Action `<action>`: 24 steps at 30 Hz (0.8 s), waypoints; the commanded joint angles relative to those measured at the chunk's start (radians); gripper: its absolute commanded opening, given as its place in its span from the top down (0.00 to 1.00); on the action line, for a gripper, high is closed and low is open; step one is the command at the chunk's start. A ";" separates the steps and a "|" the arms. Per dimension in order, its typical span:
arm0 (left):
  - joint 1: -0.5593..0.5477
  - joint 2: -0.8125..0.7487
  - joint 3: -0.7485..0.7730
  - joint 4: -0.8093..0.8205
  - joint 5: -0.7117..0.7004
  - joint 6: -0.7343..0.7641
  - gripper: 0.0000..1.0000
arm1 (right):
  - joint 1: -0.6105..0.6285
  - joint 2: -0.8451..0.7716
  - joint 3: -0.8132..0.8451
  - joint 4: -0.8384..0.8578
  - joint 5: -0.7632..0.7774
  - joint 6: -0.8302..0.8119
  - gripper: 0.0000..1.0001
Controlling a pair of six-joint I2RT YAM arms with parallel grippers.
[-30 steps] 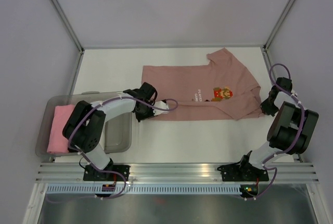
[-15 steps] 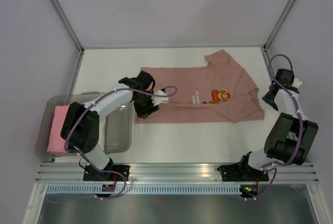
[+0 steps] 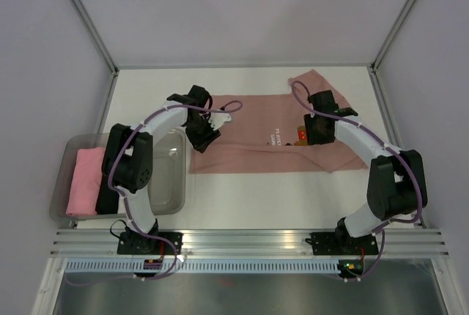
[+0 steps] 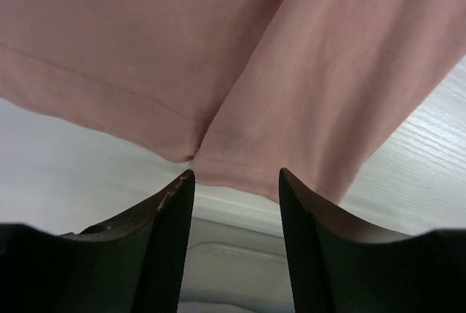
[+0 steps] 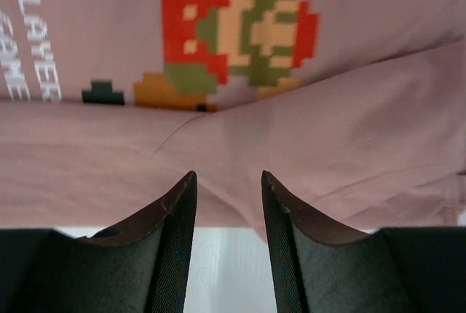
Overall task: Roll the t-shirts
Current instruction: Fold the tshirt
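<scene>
The salmon-pink t-shirt (image 3: 249,148) lies folded lengthwise on the white bench (image 3: 293,198), while my left fingers (image 4: 171,244) over its hem and my right fingers (image 5: 175,244) beside the pixel-figure print (image 5: 233,33) stand released, holding nothing.

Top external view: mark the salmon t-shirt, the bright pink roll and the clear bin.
salmon t-shirt (image 3: 249,146), top external view, flat cloth left of the chest print.
bright pink roll (image 3: 84,181), top external view, middle of the roll.
clear bin (image 3: 167,182), top external view, bare floor near its right wall.
</scene>
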 commanded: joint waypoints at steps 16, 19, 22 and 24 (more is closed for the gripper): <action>0.080 0.093 -0.014 0.100 -0.036 -0.058 0.52 | 0.143 0.181 -0.026 0.043 0.043 -0.100 0.50; 0.082 0.096 -0.029 0.099 -0.023 -0.058 0.55 | 0.143 0.194 -0.021 0.039 0.067 -0.097 0.51; 0.082 0.073 -0.057 0.088 0.005 -0.043 0.55 | 0.143 0.197 -0.024 0.043 0.081 -0.096 0.56; 0.082 0.055 -0.078 0.082 0.017 -0.025 0.55 | 0.143 0.201 -0.021 0.046 0.073 -0.094 0.61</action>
